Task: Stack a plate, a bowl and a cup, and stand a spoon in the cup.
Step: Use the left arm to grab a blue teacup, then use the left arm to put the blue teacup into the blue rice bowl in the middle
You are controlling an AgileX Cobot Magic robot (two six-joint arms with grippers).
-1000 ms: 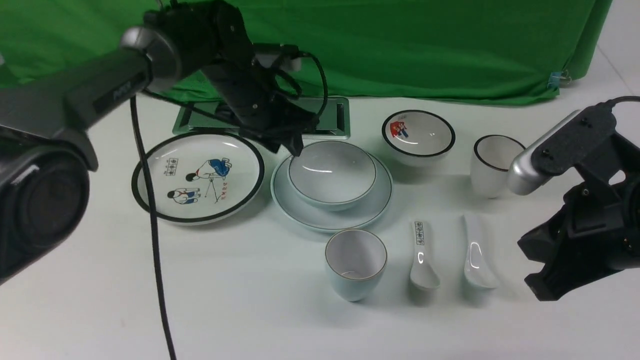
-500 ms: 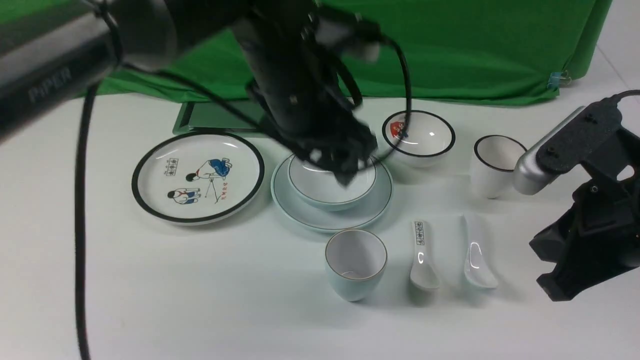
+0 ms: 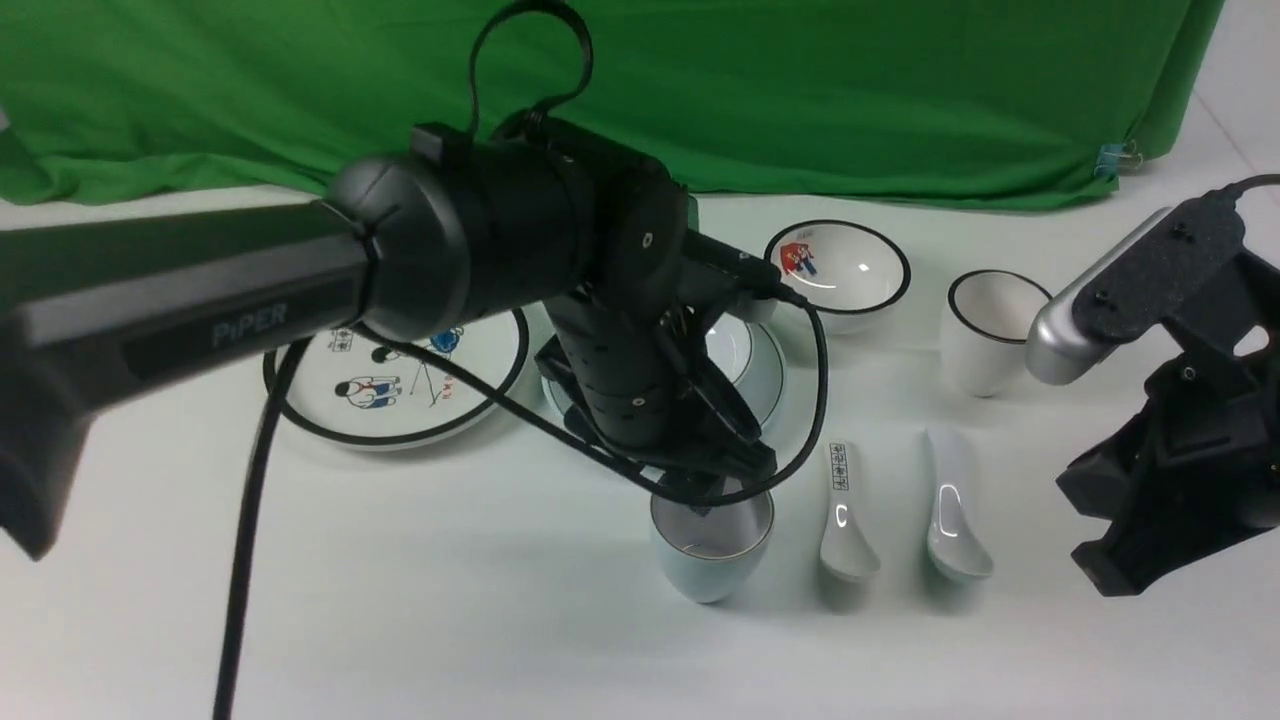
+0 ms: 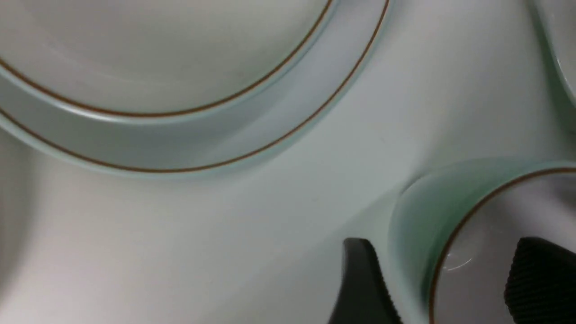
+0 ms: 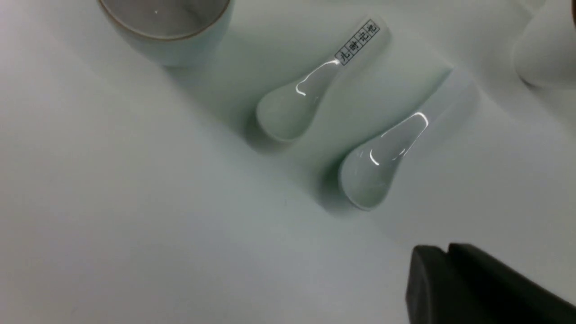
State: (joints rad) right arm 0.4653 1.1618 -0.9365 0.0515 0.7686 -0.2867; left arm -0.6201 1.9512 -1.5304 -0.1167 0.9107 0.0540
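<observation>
The pale blue-green cup [image 3: 710, 560] stands near the table's front. My left gripper [image 3: 712, 495] is open and straddles its far wall. In the left wrist view one finger [image 4: 360, 283] is outside the cup [image 4: 414, 216] and the other inside, with a gap on both sides. The arm hides most of the bowl [image 3: 728, 345], which sits on the plate [image 3: 772, 375]; the wrist view shows the bowl [image 4: 157, 58] and plate [image 4: 270, 139] close by. The plain white spoon [image 3: 955, 510] lies right of the cup. My right gripper [image 3: 1100, 575] hovers shut to its right, holding nothing; its wrist camera sees the spoon [image 5: 382, 162].
A spoon with black characters [image 3: 845, 510] lies between the cup and the plain spoon. A cartoon plate [image 3: 470, 360] sits at the left, a black-rimmed small bowl [image 3: 838, 265] and a white black-rimmed cup [image 3: 985, 330] at the back right. Green cloth [image 3: 800, 90] hangs behind.
My left arm swung from the bowl's far rim, over the bowl, down to the cup's rim. The bowl stays on the plate. The right arm barely shifted.
</observation>
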